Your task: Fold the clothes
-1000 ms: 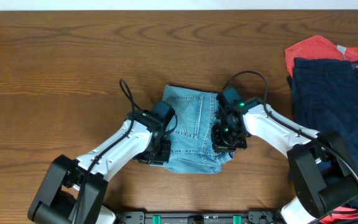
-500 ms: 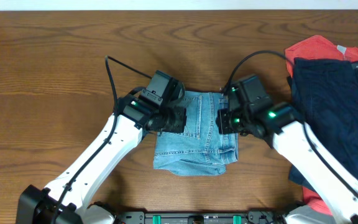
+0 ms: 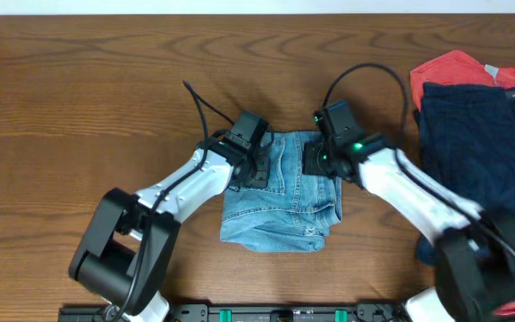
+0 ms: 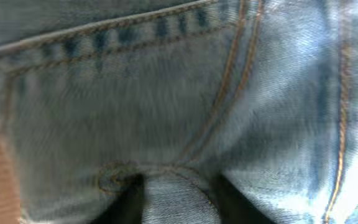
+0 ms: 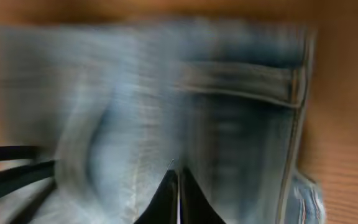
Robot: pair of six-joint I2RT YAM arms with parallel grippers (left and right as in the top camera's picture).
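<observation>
Folded jeans [image 3: 280, 206] are lying centrally on the counter [image 3: 79, 107]. The left gripper [image 4: 176, 193] is opening at their back pocket. The right gripper [image 5: 178, 190], blurred, seems to be shut and empty above the jeans.

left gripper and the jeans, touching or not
Touching. The left wrist view shows a fold of the jeans between the two dark fingers of the left gripper.

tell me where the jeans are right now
In the overhead view the jeans lie folded on the table, between the left tool and right tool, left of the navy garment.
</observation>
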